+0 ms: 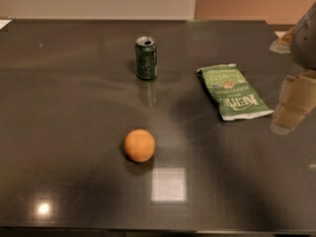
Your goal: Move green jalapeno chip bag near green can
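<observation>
The green jalapeno chip bag (233, 91) lies flat on the dark table, right of centre, with white lettering and white edges. The green can (146, 58) stands upright at the back centre, well to the left of the bag. My gripper (291, 107) hangs at the right edge of the view, just right of the bag's near end and well above the table. It holds nothing that I can see.
An orange ball (139, 145) sits on the table (59, 107) in front of the can. The table's far edge meets a pale wall. The small pale shape at the far right edge is my gripper's other finger.
</observation>
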{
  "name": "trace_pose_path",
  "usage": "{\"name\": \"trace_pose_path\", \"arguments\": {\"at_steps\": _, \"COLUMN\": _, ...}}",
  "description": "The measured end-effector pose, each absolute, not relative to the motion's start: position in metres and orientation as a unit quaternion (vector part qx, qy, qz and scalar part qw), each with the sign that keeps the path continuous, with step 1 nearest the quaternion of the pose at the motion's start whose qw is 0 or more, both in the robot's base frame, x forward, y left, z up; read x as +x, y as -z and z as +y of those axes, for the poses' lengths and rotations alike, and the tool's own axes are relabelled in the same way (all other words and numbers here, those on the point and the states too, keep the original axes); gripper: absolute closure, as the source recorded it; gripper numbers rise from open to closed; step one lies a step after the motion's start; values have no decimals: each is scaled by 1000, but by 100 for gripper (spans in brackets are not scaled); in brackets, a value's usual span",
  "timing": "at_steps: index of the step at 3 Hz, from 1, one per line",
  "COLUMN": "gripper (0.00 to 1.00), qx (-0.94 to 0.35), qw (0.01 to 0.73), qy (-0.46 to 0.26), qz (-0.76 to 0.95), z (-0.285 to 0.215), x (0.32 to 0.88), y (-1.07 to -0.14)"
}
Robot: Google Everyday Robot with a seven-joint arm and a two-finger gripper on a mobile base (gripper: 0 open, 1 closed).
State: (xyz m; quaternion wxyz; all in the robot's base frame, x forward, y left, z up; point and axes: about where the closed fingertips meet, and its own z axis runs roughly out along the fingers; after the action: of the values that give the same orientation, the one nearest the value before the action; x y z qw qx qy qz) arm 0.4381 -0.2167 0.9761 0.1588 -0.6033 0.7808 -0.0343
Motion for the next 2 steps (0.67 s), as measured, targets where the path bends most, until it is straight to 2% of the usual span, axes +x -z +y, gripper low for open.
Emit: {"name": "trace_pose_path", "arguments": {"at_steps": 2, "gripper": 0, "qx": -592, "qw": 156, "qy": 38, "qz": 790, "z": -218, "x": 442, "y": -975}}
